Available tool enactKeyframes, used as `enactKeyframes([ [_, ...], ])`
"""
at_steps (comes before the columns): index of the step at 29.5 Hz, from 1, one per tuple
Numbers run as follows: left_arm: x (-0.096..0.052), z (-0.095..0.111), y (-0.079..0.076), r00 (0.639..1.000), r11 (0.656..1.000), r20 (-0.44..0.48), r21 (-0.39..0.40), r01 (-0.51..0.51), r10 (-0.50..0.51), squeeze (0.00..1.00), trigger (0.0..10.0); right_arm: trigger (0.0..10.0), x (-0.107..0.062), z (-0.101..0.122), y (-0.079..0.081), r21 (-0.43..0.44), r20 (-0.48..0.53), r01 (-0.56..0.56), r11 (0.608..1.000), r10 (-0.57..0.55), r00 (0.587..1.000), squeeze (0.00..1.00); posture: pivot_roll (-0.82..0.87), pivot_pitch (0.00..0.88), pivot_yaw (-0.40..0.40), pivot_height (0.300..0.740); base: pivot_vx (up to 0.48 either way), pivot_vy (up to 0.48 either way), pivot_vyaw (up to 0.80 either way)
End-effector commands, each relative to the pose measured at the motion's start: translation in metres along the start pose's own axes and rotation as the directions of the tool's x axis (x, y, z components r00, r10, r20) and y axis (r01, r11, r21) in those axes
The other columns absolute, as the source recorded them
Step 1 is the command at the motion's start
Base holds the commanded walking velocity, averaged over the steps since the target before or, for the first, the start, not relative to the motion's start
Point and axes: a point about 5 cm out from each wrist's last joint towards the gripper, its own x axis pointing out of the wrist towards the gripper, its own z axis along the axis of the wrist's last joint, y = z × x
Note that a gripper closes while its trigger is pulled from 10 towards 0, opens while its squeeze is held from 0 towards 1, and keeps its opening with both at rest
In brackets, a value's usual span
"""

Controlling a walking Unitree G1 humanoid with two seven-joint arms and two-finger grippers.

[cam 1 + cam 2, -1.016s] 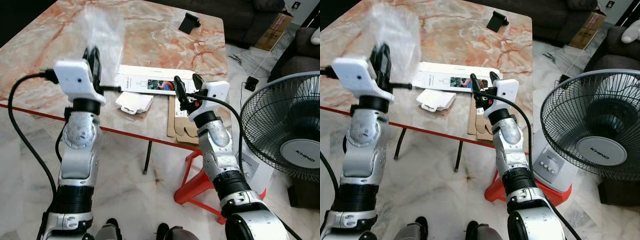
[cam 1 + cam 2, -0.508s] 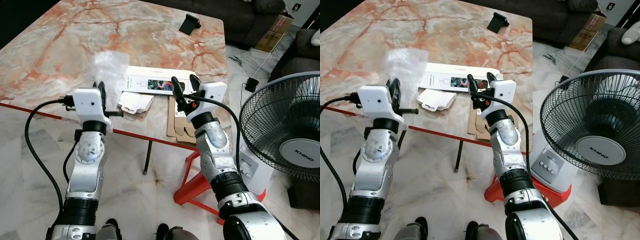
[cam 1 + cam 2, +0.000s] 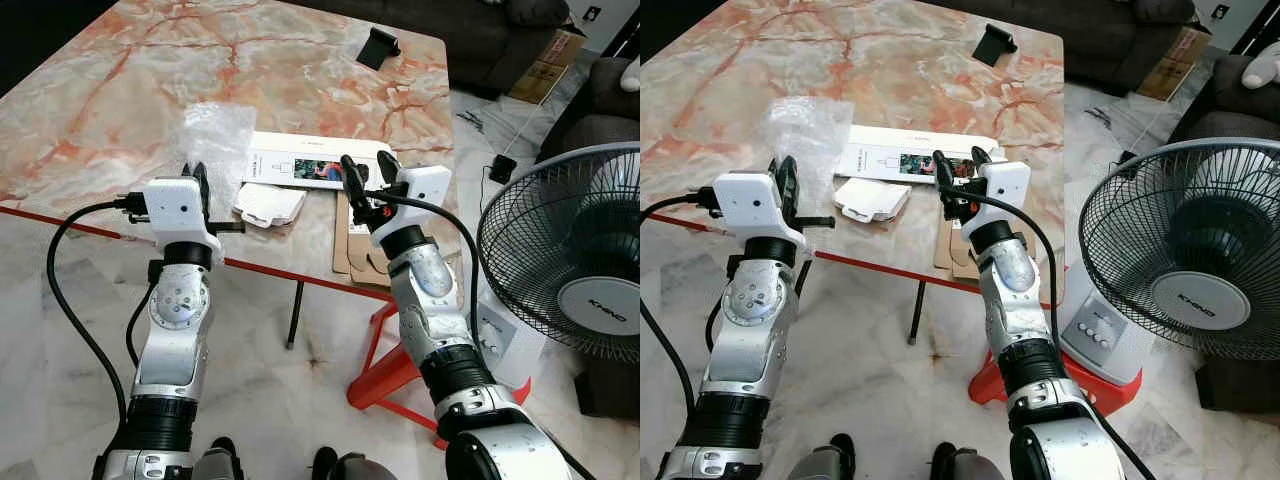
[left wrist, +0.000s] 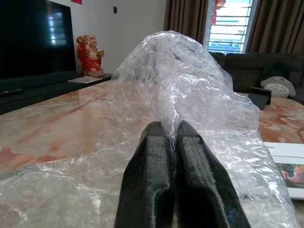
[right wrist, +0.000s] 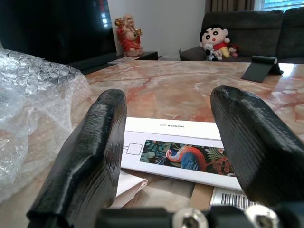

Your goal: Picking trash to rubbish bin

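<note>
At the near edge of the marble table (image 3: 120, 90), I am pinching a sheet of bubble wrap (image 3: 215, 135) with my left gripper (image 3: 192, 178). Its two fingers (image 4: 152, 175) are closing tight together on a fold of the plastic, and the rest of the sheet is bulging up ahead of them. My right gripper (image 3: 362, 180) is hovering with its fingers spread wide and holding nothing, just above the long printed box (image 3: 315, 165).

Step in hand, as I judge it: securing the first piece of trash. The next move calls for lifting the wrap clear of the table without snagging it, then carrying it to a bin; I am seeing no bin in these views, so it must first be found.

Count of items on the table: one sheet of bubble wrap, one long printed box, one small white carton (image 3: 268, 205) beside the box, one flat piece of brown cardboard (image 3: 358, 250) at the edge under my right arm, and one black stand (image 3: 378, 45) at the far side. One fan (image 3: 570, 260) is standing on a red stool to my right.
</note>
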Motion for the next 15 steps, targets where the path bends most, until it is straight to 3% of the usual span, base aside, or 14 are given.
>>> enactKeyframes([
  [1, 0.0019, 0.0044, -0.0037, 1.000, 1.000, 0.021, -0.014, 0.004, -0.003, 0.00, 10.0, 10.0, -0.0028, -0.0016, -0.0028, -0.001, -0.004, 0.008, 1.000, -0.008, 1.000, 0.00, 0.09, 0.198, -0.155, 0.740, -0.289, 0.000, 0.00],
  [15, 0.0017, 0.0057, -0.0053, 1.000, 1.000, 0.027, -0.022, 0.012, -0.011, 0.00, 10.0, 10.0, -0.0032, -0.0020, -0.0036, -0.001, -0.006, 0.008, 1.000, -0.008, 1.000, 0.00, 0.09, 0.200, -0.154, 0.740, -0.318, 0.000, 0.00],
])
